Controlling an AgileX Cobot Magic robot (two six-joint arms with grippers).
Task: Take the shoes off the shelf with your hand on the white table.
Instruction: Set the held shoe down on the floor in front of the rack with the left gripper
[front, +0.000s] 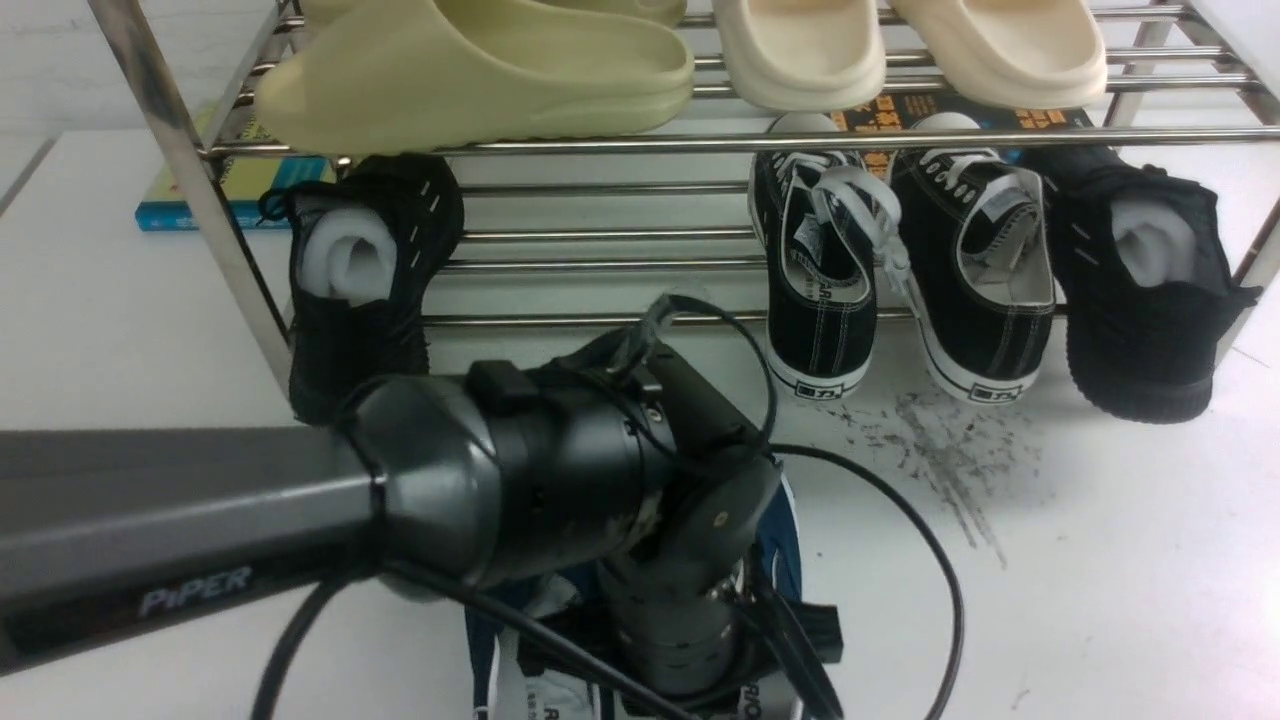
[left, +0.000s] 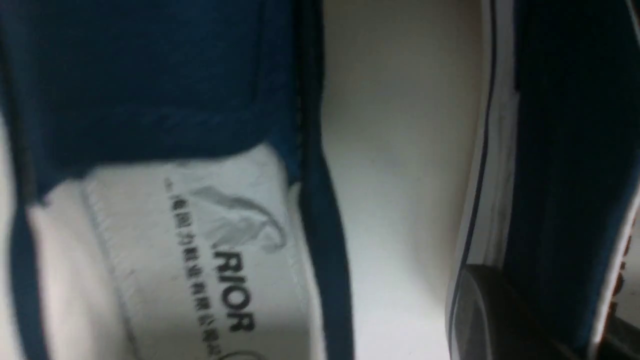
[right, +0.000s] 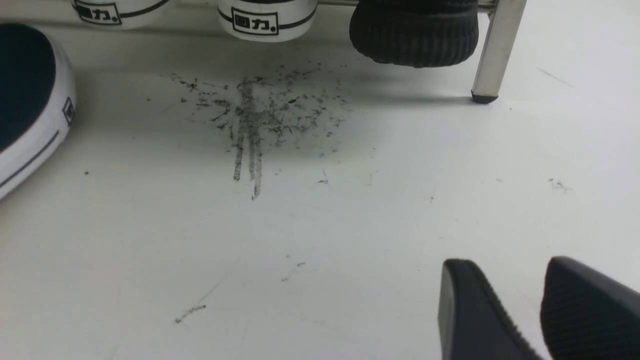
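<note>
My left arm (front: 180, 520) comes in from the left, its grey link lying almost level across the near edge; the wrist (front: 560, 480) bends sharply down, so the tool points at the worktop (front: 1100, 580), with black cables looping round it. Under that wrist lie the navy shoes (front: 790, 570), off the shelf and on the worktop, mostly hidden by the arm in the front view. My left wrist camera looks straight down on them: one shoe shows its white insole, the other lies beside it, and a strip of bare worktop runs between them. I see both left fingers (left: 500, 320), one on each side of the second shoe's side wall; I cannot tell whether they are spread or gripping.

The right fingers (right: 470, 310) hang low over bare worktop, parted with nothing between them; a navy toe sits well off to their side.

Beyond lies a patch of black scuff marks (front: 940, 450); behind it stands the shelf (front: 620, 143). Its lower tier holds a black knit sneaker (front: 360, 290) on the left, two black lace-ups (front: 820, 290) and a second knit sneaker on the right; the upper tier carries olive slides (front: 480, 70) and cream slides (front: 900, 45). A blue book (front: 170, 210) lies behind.
</note>
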